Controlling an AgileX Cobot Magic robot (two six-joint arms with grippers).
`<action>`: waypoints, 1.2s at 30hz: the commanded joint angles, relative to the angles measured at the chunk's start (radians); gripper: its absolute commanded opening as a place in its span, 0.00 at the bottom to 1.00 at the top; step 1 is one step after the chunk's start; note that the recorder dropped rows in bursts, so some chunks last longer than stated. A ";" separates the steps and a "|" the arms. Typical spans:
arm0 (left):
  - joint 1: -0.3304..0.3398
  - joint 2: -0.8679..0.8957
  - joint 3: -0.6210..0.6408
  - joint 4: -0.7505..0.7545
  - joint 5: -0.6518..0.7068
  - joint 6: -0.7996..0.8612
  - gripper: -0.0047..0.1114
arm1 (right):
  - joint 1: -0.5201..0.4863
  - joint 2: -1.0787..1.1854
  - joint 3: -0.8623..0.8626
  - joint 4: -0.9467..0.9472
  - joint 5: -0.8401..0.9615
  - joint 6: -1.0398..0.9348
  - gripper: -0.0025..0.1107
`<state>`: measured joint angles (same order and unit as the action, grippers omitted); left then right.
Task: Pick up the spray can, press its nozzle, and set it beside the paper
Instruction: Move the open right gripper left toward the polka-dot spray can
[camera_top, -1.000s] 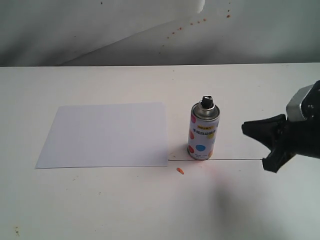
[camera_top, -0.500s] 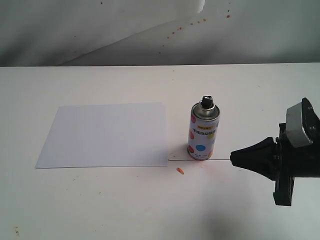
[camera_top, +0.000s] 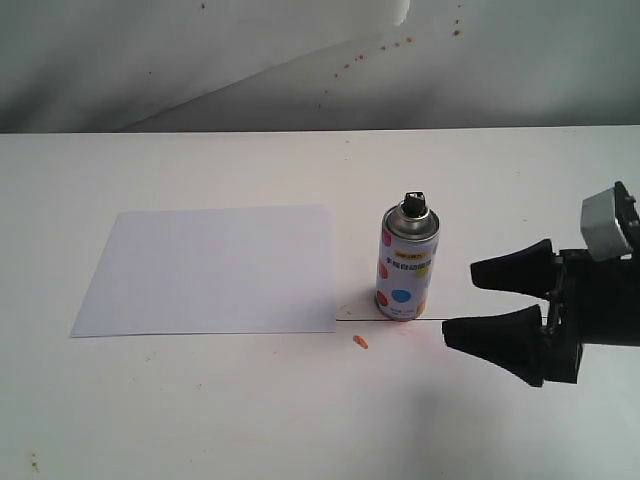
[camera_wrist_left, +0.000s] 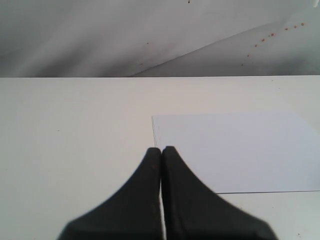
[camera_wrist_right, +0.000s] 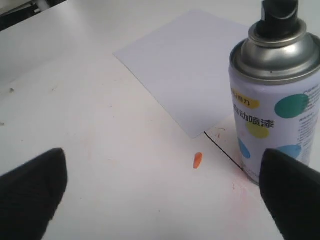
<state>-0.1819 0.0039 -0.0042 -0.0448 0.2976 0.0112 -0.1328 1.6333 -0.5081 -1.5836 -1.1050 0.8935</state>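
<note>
The spray can (camera_top: 407, 262) stands upright on the white table, just right of the paper (camera_top: 210, 268). Its black nozzle (camera_top: 415, 205) tops the silver dome. My right gripper (camera_top: 465, 303) is open a short way right of the can, its two black fingers pointing left at it and apart from it. In the right wrist view the spray can (camera_wrist_right: 276, 110) and nozzle (camera_wrist_right: 280, 14) sit close by one finger (camera_wrist_right: 292, 192), with the paper (camera_wrist_right: 192, 70) behind. The left gripper (camera_wrist_left: 161, 150) is shut and empty, held well above the table; it is out of the exterior view.
A small orange fleck (camera_top: 361, 342) lies on the table in front of the can, also seen as an orange fleck (camera_wrist_right: 198, 160) between my right fingers. A thin dark line (camera_top: 470, 320) runs along the table right of the can. A wrinkled white backdrop (camera_top: 300, 60) rises behind.
My right gripper has turned so both fingers show one above the other, and has edged left toward the can. The can and paper have not moved.
</note>
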 joint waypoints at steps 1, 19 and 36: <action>0.003 -0.004 0.004 -0.003 -0.013 -0.003 0.04 | -0.006 0.000 0.005 0.001 -0.012 0.082 0.95; 0.003 -0.004 0.004 -0.003 -0.013 -0.003 0.04 | -0.006 0.000 0.005 0.130 0.110 -0.012 0.95; 0.003 -0.004 0.004 -0.003 -0.013 0.000 0.04 | -0.066 0.260 -0.113 0.127 -0.076 -0.444 0.95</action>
<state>-0.1819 0.0039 -0.0042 -0.0448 0.2976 0.0112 -0.1895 1.8428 -0.5680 -1.3967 -1.1192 0.4597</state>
